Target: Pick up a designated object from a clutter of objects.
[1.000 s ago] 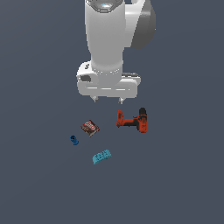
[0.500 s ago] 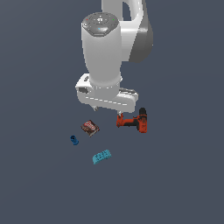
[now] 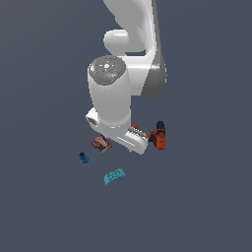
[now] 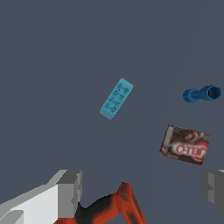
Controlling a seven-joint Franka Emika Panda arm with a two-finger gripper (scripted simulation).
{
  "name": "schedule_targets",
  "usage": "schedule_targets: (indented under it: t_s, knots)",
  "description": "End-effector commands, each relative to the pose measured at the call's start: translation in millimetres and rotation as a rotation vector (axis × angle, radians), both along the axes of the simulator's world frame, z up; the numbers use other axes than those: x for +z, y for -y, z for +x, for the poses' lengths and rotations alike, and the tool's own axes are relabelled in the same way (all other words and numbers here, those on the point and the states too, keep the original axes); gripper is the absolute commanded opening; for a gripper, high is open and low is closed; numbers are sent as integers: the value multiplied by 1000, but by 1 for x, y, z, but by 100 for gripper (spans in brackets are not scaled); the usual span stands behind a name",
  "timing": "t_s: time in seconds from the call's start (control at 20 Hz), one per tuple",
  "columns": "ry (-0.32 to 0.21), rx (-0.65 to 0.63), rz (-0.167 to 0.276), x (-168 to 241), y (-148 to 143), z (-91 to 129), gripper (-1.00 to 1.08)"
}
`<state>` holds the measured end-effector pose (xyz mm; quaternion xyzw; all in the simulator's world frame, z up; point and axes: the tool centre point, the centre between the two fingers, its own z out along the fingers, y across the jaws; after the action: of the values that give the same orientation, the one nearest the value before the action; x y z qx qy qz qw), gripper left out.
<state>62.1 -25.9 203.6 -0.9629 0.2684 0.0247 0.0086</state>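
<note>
Four small items lay on the counter (image 3: 44,206): from the exterior view's left, a dark blue piece (image 3: 83,157), a brown-red box (image 3: 101,143), the cyan block (image 3: 114,176) nearest the camera, and the drill (image 3: 158,136). Fingers (image 4: 141,192) stood wide apart, holding nothing, well clear of the block.

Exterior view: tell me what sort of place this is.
Likely a simulated test scene, not a real room: a flat, featureless grey floor with no walls or furniture, and a few unrelated items scattered on it, a cyan studded block, a red power drill and a small brown-red box.
</note>
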Motion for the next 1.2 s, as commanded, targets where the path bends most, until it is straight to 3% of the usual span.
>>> schedule_targets:
  t_s: [0.0, 0.65, 1.15]
  knots:
    - [3, -77, -2, -16, 3, 10, 100]
    - [22, -441, -27, -96, 18, 50, 100]
    - [32, -575, -40, -128, 24, 61, 100]
